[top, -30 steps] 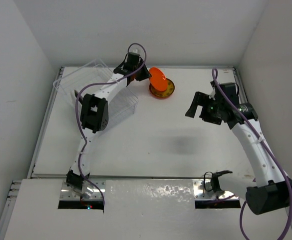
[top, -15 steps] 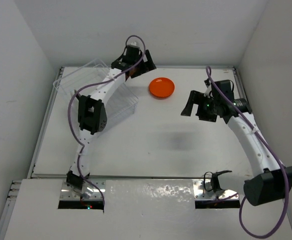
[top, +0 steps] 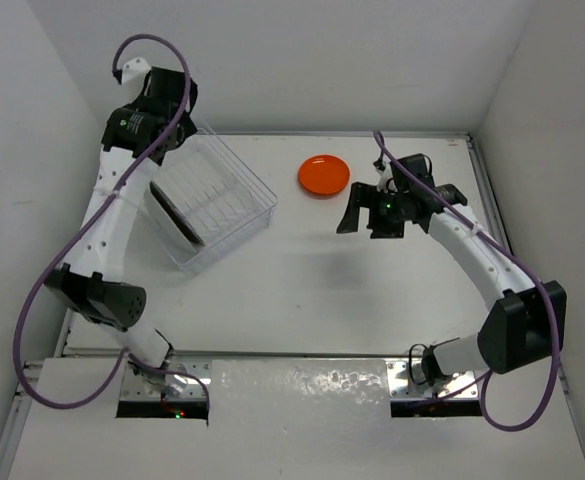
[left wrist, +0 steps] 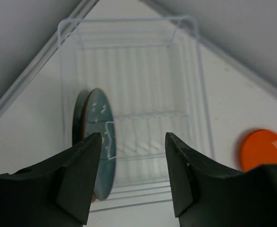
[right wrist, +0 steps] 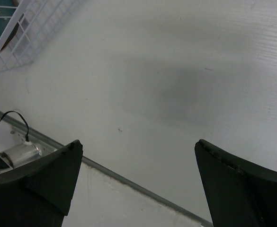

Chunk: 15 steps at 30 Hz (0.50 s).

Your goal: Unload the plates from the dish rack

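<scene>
The clear dish rack (top: pixel 234 190) (left wrist: pixel 185 94) stands at the back left of the table. Two plates stand on edge at its near-left end: a dark teal one (left wrist: pixel 100 142) and, close behind it, a darker one (left wrist: pixel 77 120); from above they show as a dark sliver (top: pixel 175 213). An orange plate (top: pixel 324 175) (left wrist: pixel 265 149) lies flat on the table right of the rack. My left gripper (top: pixel 162 110) (left wrist: pixel 133 175) hovers high over the rack, open and empty. My right gripper (top: pixel 367 215) (right wrist: pixel 138 179) hangs wide open over bare table, just below the orange plate.
The white walls close in on the back and both sides. A raised rail (right wrist: pixel 129 177) runs along the table's near edge. A corner of the rack (right wrist: pixel 20 33) shows at the top left of the right wrist view.
My left gripper let go of the orange plate, which now lies flat, then swung back left and up over the rack. My right arm moved left toward the table's middle.
</scene>
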Motion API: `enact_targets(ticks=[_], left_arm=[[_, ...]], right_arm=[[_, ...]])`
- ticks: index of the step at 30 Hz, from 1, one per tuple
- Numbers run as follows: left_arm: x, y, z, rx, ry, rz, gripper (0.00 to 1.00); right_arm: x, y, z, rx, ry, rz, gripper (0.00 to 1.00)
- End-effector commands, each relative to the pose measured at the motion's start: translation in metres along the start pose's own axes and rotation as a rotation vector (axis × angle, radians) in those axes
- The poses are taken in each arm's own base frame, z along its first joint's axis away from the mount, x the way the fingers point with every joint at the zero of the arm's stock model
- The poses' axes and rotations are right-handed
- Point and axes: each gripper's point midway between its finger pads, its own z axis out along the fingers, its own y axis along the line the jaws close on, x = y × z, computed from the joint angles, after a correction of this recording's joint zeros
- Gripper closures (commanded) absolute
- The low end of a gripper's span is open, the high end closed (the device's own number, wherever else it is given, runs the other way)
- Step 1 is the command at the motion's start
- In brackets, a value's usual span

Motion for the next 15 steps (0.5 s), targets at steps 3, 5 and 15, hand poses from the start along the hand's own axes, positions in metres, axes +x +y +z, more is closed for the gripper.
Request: enact_targets(ticks=[3,5,15], left_arm=[[0.063,0.042,0.035,-0.191,0.201,0.192,0.55],[0.071,0.044,0.038,-0.207,0.218,0.210,0.61],[0.083,0.064,0.052,-0.319,0.236,0.241,0.68]], right_arm=[[0.005,0.007,0.006,-0.049,-0.003,-0.011,0.01],[0.009,0.004,0.006,-0.046,0.000,-0.015,0.01],[0.017,-0.001,0.006,-0.034,0.030,-0.049,0.01]])
